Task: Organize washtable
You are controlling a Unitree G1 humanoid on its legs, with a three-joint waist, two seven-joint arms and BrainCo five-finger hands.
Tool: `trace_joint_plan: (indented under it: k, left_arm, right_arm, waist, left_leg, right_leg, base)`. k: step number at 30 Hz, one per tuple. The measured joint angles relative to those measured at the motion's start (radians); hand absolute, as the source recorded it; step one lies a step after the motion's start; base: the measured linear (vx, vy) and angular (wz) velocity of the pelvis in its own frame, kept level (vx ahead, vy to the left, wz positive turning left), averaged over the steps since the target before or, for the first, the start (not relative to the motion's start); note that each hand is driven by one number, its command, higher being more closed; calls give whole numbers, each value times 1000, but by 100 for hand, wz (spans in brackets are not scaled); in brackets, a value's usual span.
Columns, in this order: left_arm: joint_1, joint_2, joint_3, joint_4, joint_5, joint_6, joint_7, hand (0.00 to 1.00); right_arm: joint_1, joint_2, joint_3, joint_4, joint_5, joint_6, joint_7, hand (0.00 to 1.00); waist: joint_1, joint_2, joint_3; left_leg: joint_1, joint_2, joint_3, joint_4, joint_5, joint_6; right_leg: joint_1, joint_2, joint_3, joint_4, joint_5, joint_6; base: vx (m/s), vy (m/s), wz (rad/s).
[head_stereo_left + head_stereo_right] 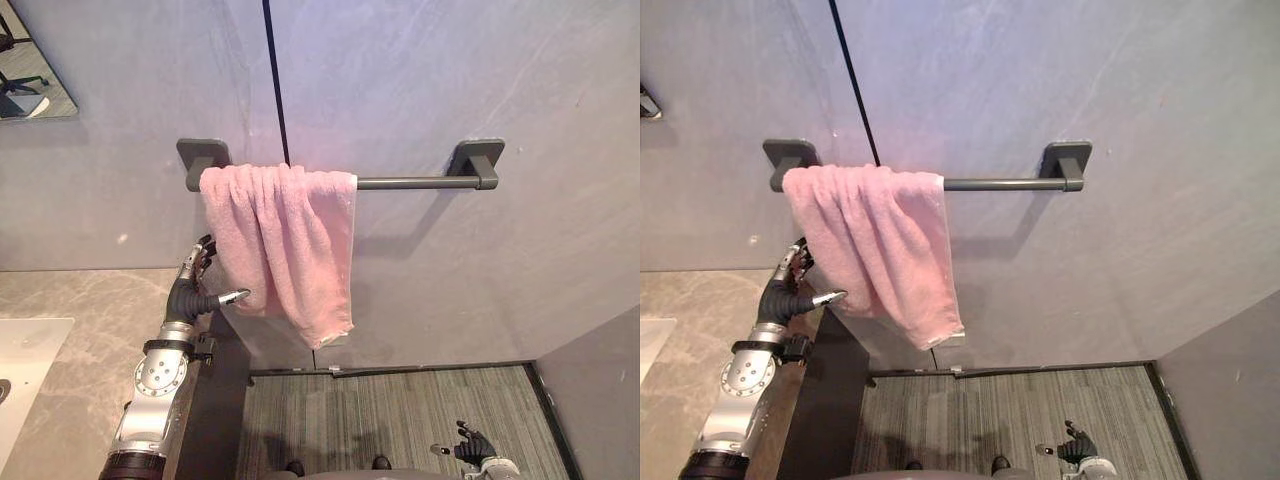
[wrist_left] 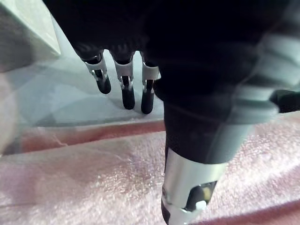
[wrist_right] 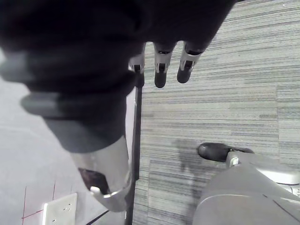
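A pink towel (image 1: 283, 243) hangs bunched over the left end of a dark grey towel bar (image 1: 420, 182) on the grey wall. Its lower corner droops toward the right. My left hand (image 1: 195, 287) is raised beside the towel's lower left edge, fingers straight and thumb pointing toward the cloth, holding nothing. In the left wrist view the fingers (image 2: 126, 89) stand apart from the pink towel (image 2: 93, 173). Low at the right, over the striped floor, my right hand (image 1: 470, 445) hangs open and empty.
A marble countertop (image 1: 90, 330) runs along the left with a white sink (image 1: 25, 370) at its edge. A mirror corner (image 1: 30, 70) shows at upper left. Grey striped carpet (image 1: 400, 420) lies below the wall. A white wall outlet (image 3: 58, 208) sits low.
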Motion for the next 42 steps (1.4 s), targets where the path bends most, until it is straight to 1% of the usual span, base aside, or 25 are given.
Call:
trace_joint_plan:
  k: [9,13,15,16,20,21,25,28,33,38,40,41,42]
  left_arm:
    - [-7,2,-13,21,24,6,-16,0]
    - [-9,28,-43,24,39,6,-22,0]
    - [-12,40,-62,39,44,6,-39,0]
    - [-17,41,-72,50,49,8,-39,100]
    - [-39,41,-89,75,70,11,-38,100]
    - [-42,41,-89,82,76,14,-38,100]
    - [-44,41,-101,91,78,24,-37,100]
    - [-45,41,-101,103,78,26,-36,100]
    - [-41,38,-100,105,78,27,-36,100]
    - [-38,36,-97,104,78,26,-36,100]
    - [-35,27,-86,95,78,26,-34,100]
    - [-34,24,-83,91,78,26,-32,100]
    - [-30,24,-80,79,78,26,-28,100]
  right_arm:
    - [1,-2,8,-9,0,2,1,0]
    - [2,-4,41,-9,0,3,1,0]
    - [0,-4,41,-9,0,3,1,0]
    - [-3,-4,41,-10,0,3,1,0]
    - [-5,-4,42,-11,0,3,1,0]
    - [-10,-4,42,-13,0,3,1,0]
    - [-14,-4,42,-39,0,1,1,0]
    - [-13,-4,45,-44,2,0,1,0]
    - [8,-3,84,-120,2,-3,2,0]
    - [22,-4,113,-278,2,-6,3,0]
    - [24,-7,116,-392,5,-13,13,0]
    - [25,-8,117,-420,6,-15,18,0]
    - [26,-14,121,-484,13,-26,23,0]
  waist:
    - [-5,-1,0]
    - [-8,-7,-4]
    - [-9,-7,-5]
    - [-11,-7,-5]
    - [-19,-9,-6]
    - [-26,-9,-6]
    - [-31,-9,-6]
    - [-29,-10,-6]
    - [-29,-10,-7]
    - [-31,-11,-7]
    - [-30,-11,-7]
    - [-30,-11,-7]
    - [-30,-11,-7]
  left_leg:
    - [0,0,1,-3,0,0]
    - [0,0,1,-19,4,0]
    - [0,-1,2,-20,4,0]
    - [0,-2,3,-21,4,0]
    - [0,-3,4,-24,4,0]
    - [0,-2,5,-25,4,0]
    - [1,-2,16,-26,4,0]
    - [5,-2,21,-26,4,0]
    - [10,-2,27,-26,4,0]
    - [9,-3,29,-33,4,0]
    - [5,-4,29,-34,4,0]
    - [4,-4,29,-35,4,0]
    - [2,-4,29,-35,4,0]
  right_leg:
    - [-6,-1,5,0,2,-1]
    - [-15,0,8,-1,2,0]
    - [-15,0,9,-4,3,1]
    - [-15,-1,12,-8,4,1]
    - [-11,-1,14,-18,6,0]
    - [-12,-1,15,-18,6,0]
    - [-12,0,22,-18,10,-3]
    - [-10,0,26,-18,13,-5]
    - [-15,-1,35,-19,18,-1]
    - [-19,-1,44,-29,25,4]
    - [-22,-1,45,-34,27,5]
    - [-22,-1,45,-34,27,5]
    - [-24,-1,45,-35,27,5]
  base:
    - [-42,-8,-1]
    - [0,0,0]
    - [0,0,0]
    - [0,0,0]
    - [0,0,0]
    - [2,-15,-5]
    - [0,-15,-10]
    - [-38,-12,-5]
    - [-68,-12,-5]
    - [-43,-16,-4]
    - [0,0,0]
    - [0,0,0]
    - [0,0,0]
